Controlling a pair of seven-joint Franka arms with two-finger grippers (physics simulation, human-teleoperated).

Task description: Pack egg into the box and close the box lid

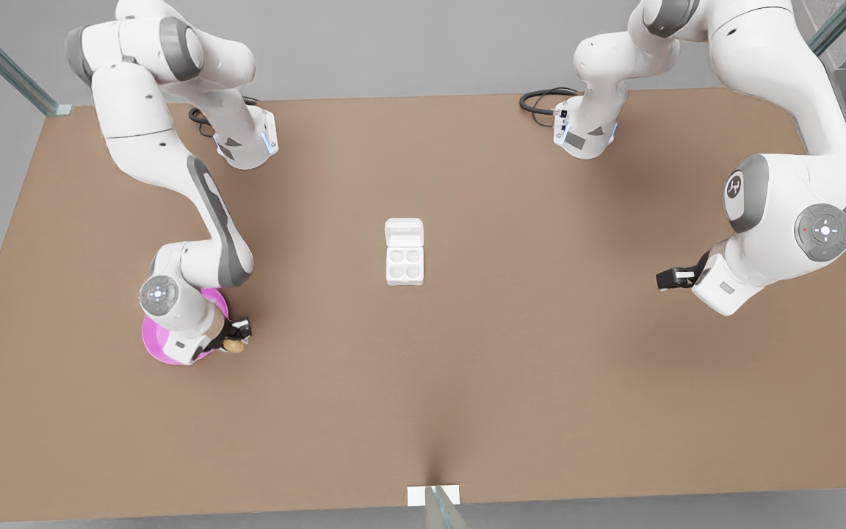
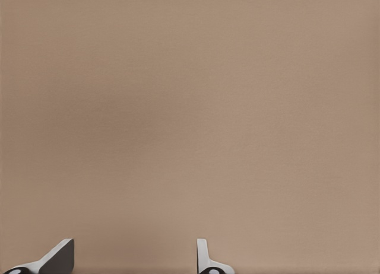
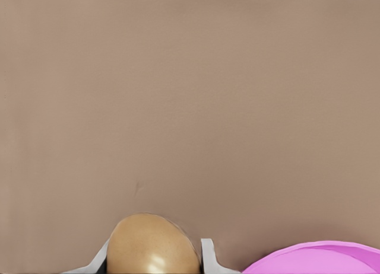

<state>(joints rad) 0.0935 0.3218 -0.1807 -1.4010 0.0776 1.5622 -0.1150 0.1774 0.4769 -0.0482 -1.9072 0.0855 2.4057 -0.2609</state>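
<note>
The tan egg (image 1: 234,345) sits between the fingers of my right gripper (image 1: 236,338), which is shut on it at the front view's left, just off the rim of the pink plate (image 1: 153,344). In the right wrist view the egg (image 3: 153,245) fills the gap of the right gripper (image 3: 153,262), with the plate (image 3: 314,259) beside it. The white box (image 1: 404,266) lies at the table's middle with four bare cups, its lid (image 1: 403,233) folded back flat. My left gripper (image 1: 667,279) waits open at the front view's right, over bare table (image 2: 133,259).
The brown table (image 1: 540,367) stretches wide between the plate and the box. Both arm bases stand at the far edge, with a black cable (image 1: 540,99) beside each. A small white marker (image 1: 433,496) sits at the near edge.
</note>
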